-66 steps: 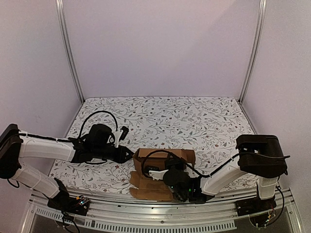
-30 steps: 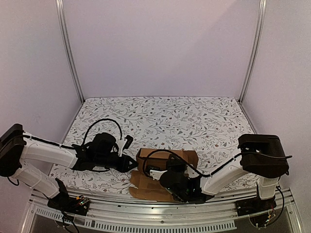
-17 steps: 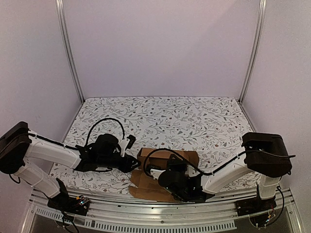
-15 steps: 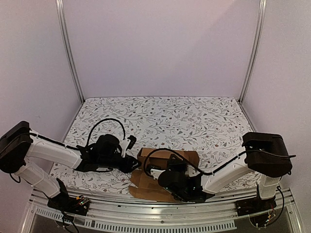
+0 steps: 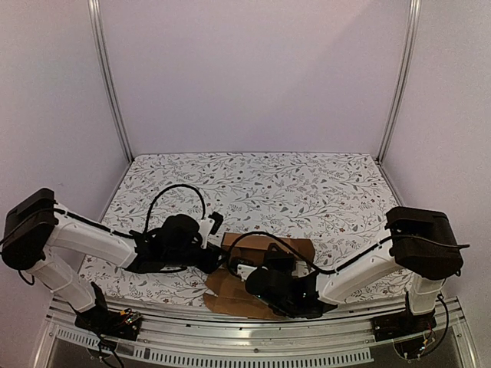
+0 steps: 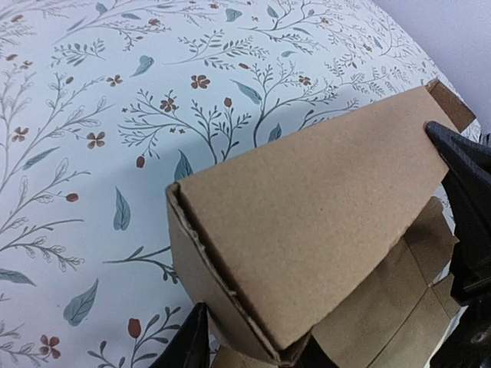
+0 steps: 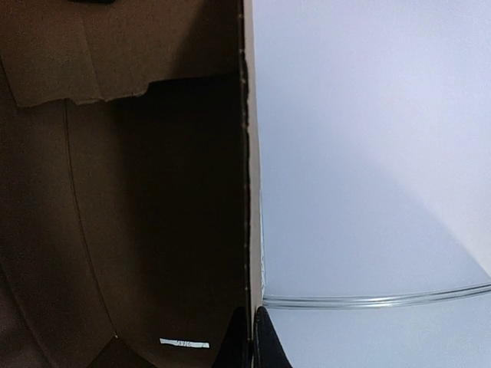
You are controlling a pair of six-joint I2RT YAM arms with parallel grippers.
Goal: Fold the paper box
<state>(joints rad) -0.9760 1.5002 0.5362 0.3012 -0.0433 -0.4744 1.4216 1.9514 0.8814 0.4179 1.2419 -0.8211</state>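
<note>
Left claw: down low at the box's near corner. The left claw (image 6: 247, 355) has a dark finger either side of that folded corner. I cannot tell whether it is actually pinching or only straddling.

Right claw: clamped nearly closed. The right claw (image 7: 250, 337) has a thin cardboard wall running straight up between its tips, with the dim inside of the box to one side of that wall.

Box: the box (image 6: 307, 230) is half raised, with one long brown panel tilted up off the patterned surface (image 5: 307, 192) near the front edge, between the two arms. Its flaps (image 5: 226, 297) lie flat in front, unfolded.

Just changed: over the last couple of seconds the left claw has slid in from the left and dropped, going from just beside the box's end to right against its corner. The right claw has hardly moved while keeping its wall. The raised panel has nudged slightly to the right.

What it means: by my reading, both claws are now at the box, so the walls can be squared up. The fold is partway there, with the flaps still to tuck.

Risk: a corner that soft may crumple rather than crease.
</note>
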